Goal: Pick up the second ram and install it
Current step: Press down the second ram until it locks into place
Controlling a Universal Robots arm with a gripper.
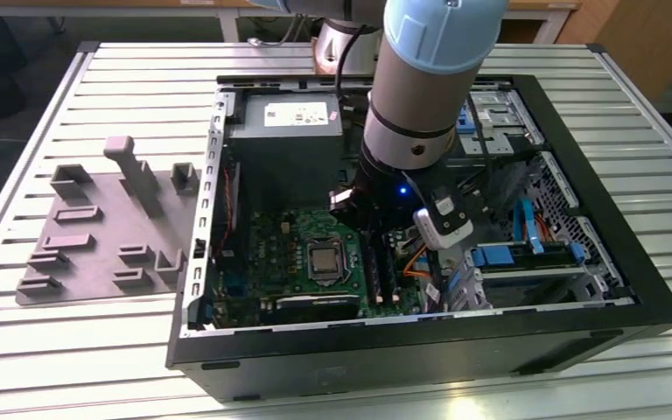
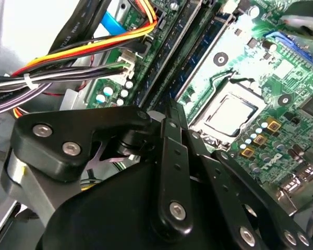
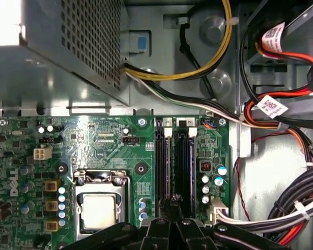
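— Where's the hand?

— Down inside the open computer case [image 1: 616,302], low over the green board [image 3: 109,140]. The arm [image 1: 430,79] comes in from above and the gripper [image 1: 355,206] hangs right at the two long black slots [image 3: 183,161].

— Open or closed?

— Closed, as far as I can see. In both wrist views the two fingers are drawn together to a single narrow tip [image 3: 172,202], and the tip of the gripper [image 2: 169,112] sits just over the middle of the slots. I can't make out anything pinched between them.

— So where's the memory stick?

— Not in the hand that I can see. Running away from the fingertips along the slots there's a thin blue-green strip with dark patches, the memory stick [image 2: 213,48], lying in the slot on the processor's side. Whether it's pressed fully home I can't tell.

— What's around the hand?

— The processor [image 3: 98,211] in its silver frame is just beside it, on one side of the slots. On the other side, near the fingers, a bundle of black, red and yellow cables [image 3: 289,208] curls past. Beyond one end of the slots, away from the hand, stands the grey power supply [image 1: 283,131].

— And outside the case?

— A grey tray [image 1: 91,236] with upright holders lies on the slatted table [image 1: 137,61], well apart from the hand, towards the exterior view's left.
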